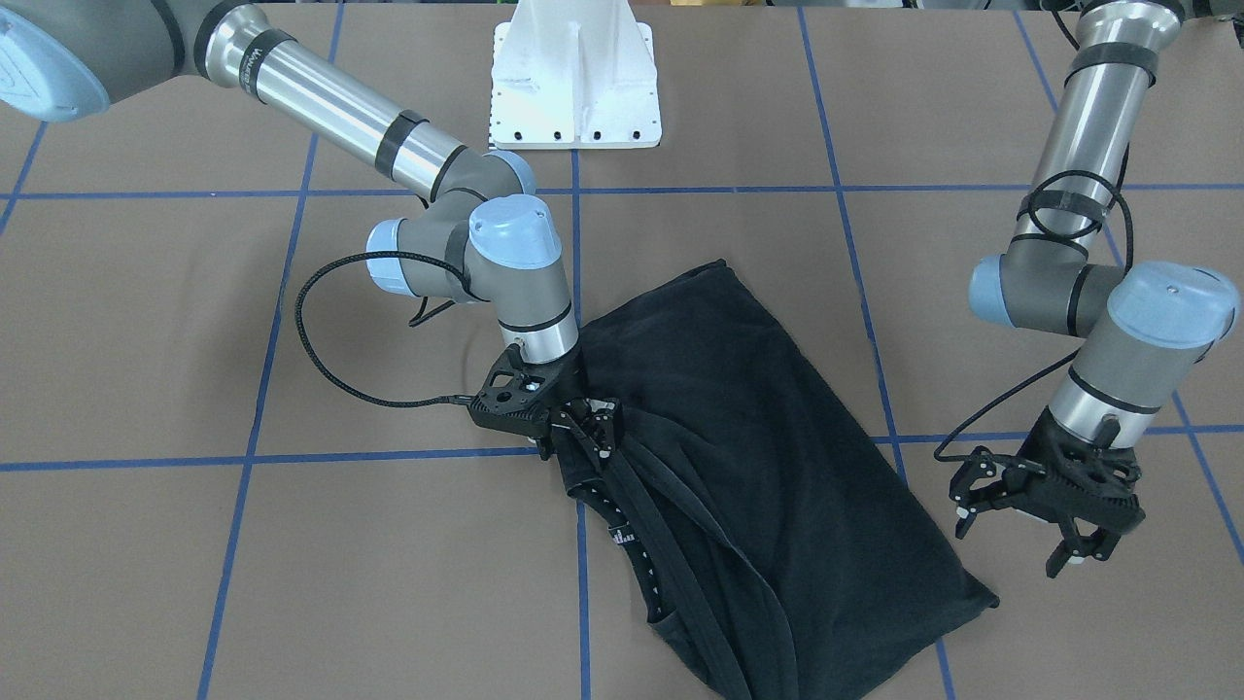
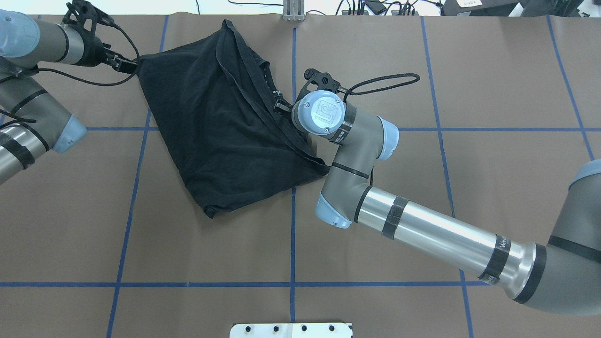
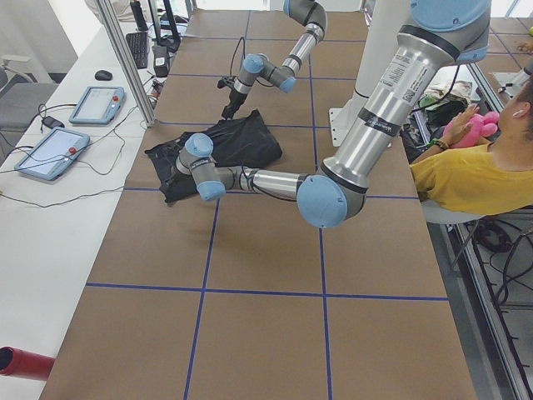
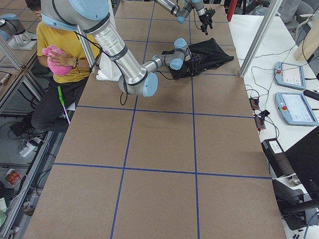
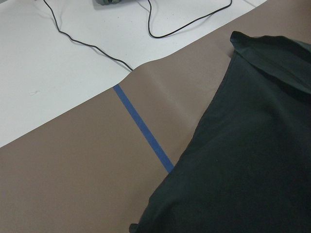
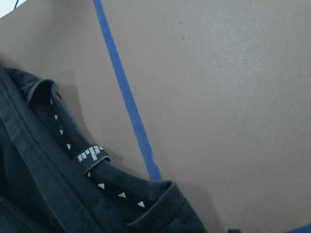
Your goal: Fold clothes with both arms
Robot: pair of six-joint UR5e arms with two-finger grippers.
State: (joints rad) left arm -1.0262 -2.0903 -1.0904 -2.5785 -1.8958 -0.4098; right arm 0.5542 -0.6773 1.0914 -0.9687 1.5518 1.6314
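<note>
Where the brown counter (image 2: 431, 171) ends on the side far from the robot, the black T-shirt (image 2: 220, 131) lies folded with one corner close to that edge. It sits left of the centre line in the overhead view. Wide bare counter, crossed by blue tape lines (image 2: 292, 234), lies open toward the robot and off to its right. The white base block (image 1: 575, 87) stands well apart from the cloth.

The left gripper (image 1: 1011, 542) hangs spread wide just beside the shirt's outer edge, holding nothing. The right gripper (image 1: 588, 436) is down on the opposite folded edge, near the collar (image 6: 112, 191) and its small white-lettered label (image 6: 91, 155). Its fingers are at the cloth, but whether they pinch it I cannot tell.

The left arm (image 1: 1088, 146) drops from high, its wrist tilted down and outward. The right arm (image 2: 436, 234) stretches long and low across the counter, elbow bent, wrist pointing down at a slant.
</note>
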